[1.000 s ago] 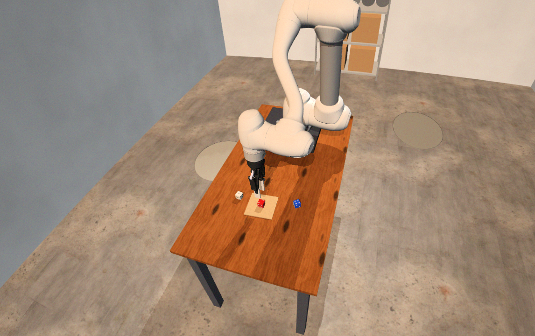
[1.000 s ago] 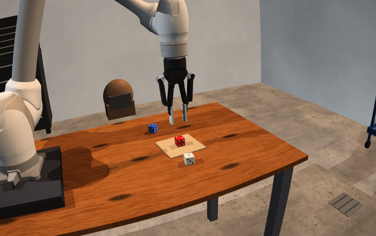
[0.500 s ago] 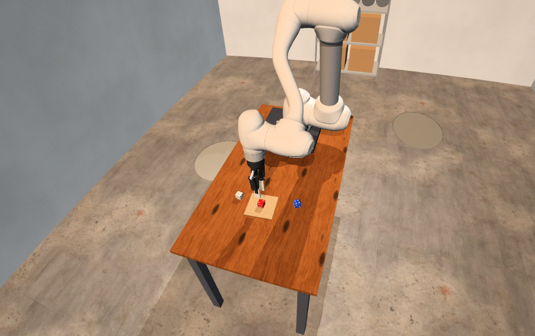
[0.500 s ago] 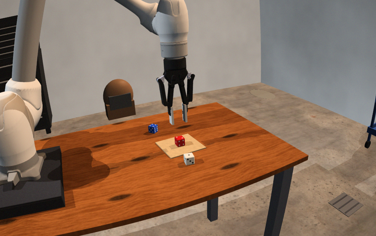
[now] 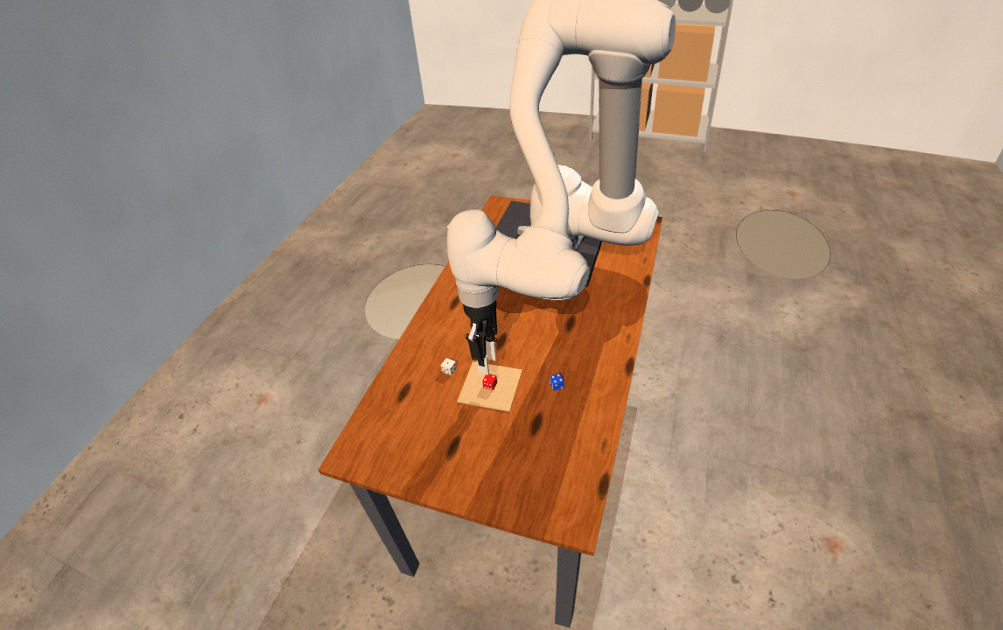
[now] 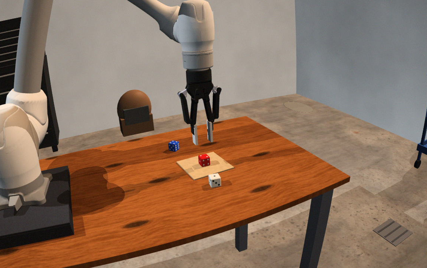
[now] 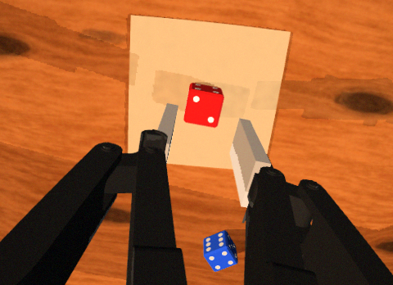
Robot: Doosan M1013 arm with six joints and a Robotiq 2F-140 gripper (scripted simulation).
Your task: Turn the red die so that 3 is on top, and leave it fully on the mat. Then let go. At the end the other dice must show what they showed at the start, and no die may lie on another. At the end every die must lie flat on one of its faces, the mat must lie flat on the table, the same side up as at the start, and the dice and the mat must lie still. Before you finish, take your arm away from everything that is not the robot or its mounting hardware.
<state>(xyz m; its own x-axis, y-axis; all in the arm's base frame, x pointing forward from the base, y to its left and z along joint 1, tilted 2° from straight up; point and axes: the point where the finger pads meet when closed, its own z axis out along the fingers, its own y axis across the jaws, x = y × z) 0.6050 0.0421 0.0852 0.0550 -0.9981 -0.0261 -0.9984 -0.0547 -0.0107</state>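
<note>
The red die (image 7: pixel 203 105) lies flat near the middle of the tan mat (image 7: pixel 208 51), with two pips on top in the wrist view. It also shows in the top and exterior views (image 5: pixel 489 381) (image 6: pixel 203 159), resting on the mat (image 6: pixel 206 166). My gripper (image 6: pixel 202 136) hangs straight down a little above the die. Its fingers stand partly closed, with a gap somewhat wider than the die and nothing between them. In the wrist view the two finger pads frame the die from above.
A blue die (image 6: pixel 173 146) lies on the table beyond the mat. The arm's base stands at the table's far left.
</note>
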